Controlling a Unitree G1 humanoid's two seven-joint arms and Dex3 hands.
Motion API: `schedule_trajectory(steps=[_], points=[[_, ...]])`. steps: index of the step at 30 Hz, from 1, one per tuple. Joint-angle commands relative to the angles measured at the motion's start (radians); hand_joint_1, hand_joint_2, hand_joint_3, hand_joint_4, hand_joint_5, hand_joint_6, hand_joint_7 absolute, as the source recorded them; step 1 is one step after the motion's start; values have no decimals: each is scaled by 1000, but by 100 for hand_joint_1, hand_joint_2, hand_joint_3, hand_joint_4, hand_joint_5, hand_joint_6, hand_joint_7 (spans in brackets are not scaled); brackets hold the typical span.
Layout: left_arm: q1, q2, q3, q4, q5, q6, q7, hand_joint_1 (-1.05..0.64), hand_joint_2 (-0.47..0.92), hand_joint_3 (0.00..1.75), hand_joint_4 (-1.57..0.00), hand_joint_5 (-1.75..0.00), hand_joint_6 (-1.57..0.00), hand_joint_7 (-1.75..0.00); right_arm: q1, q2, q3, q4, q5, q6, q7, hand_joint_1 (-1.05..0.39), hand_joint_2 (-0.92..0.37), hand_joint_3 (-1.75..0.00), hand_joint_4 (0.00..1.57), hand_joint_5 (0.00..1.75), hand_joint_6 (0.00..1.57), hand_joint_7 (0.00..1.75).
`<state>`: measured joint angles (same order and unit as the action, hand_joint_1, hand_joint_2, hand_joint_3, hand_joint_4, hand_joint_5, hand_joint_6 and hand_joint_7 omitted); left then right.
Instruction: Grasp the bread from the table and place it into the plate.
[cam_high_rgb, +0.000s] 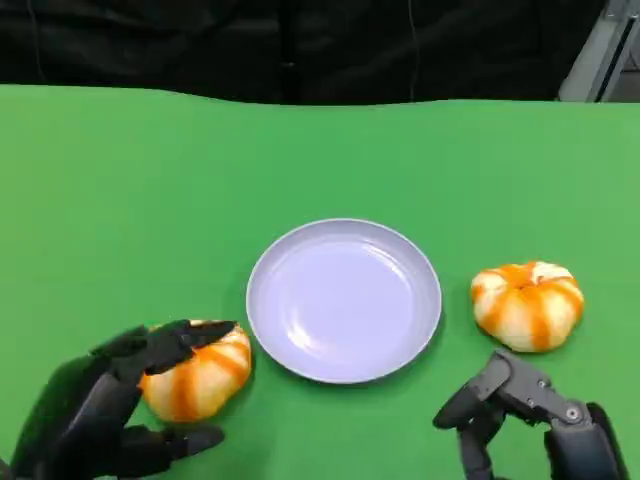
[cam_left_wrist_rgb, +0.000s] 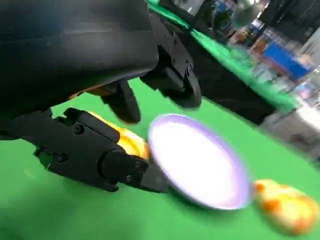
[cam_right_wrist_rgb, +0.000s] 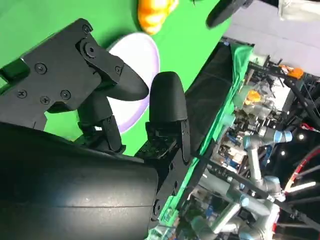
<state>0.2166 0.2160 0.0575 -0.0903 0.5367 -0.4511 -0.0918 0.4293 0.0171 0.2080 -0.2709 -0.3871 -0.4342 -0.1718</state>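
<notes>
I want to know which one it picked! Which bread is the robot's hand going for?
The bread on the left of the plate: this bread sits on the cloth at the left hand, whose fingers are open over it. The other bread lies untouched, beyond the right hand.

Left hand cupped, right hand empty

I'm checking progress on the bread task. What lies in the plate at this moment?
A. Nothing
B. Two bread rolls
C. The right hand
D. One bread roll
A: in the head view the plate is bare, with one bread roll on the cloth at the left hand and the other bread roll on the cloth near the right hand.
</notes>
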Motion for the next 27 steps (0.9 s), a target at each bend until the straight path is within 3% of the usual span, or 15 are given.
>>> schedule_trajectory(steps=[1, 12, 15, 20, 27], points=[[-6, 44, -52, -97, 199, 133, 16, -64, 92, 1, -21, -49, -31, -1, 4, 5, 1, -14, 4, 4, -14, -19, -43, -123, 76, 163, 65, 140], [-98, 92, -217, -128, 422, 363, -68, -64, 90, 0, -20, -45, -26, 0, -8, 10, 3, -5, 9, 13, -15, -16, -41, -126, 76, 163, 65, 139], [-137, 96, -265, -84, 476, 418, -80, -62, 90, 0, -22, -45, -28, -1, -10, 9, 3, -2, 8, 12, -15, -16, -41, -126, 78, 164, 65, 139], [-201, 80, -344, 30, 545, 531, -96, -44, 90, 0, -31, -34, -33, -1, -11, 8, 4, -1, -2, 13, -19, -17, -41, -125, 78, 163, 65, 137], [-265, 81, -405, 180, 546, 628, -76, -37, 92, 1, -38, -27, -36, -1, -5, 6, 7, -6, -5, 12, -19, -18, -42, -123, 78, 161, 66, 135]])
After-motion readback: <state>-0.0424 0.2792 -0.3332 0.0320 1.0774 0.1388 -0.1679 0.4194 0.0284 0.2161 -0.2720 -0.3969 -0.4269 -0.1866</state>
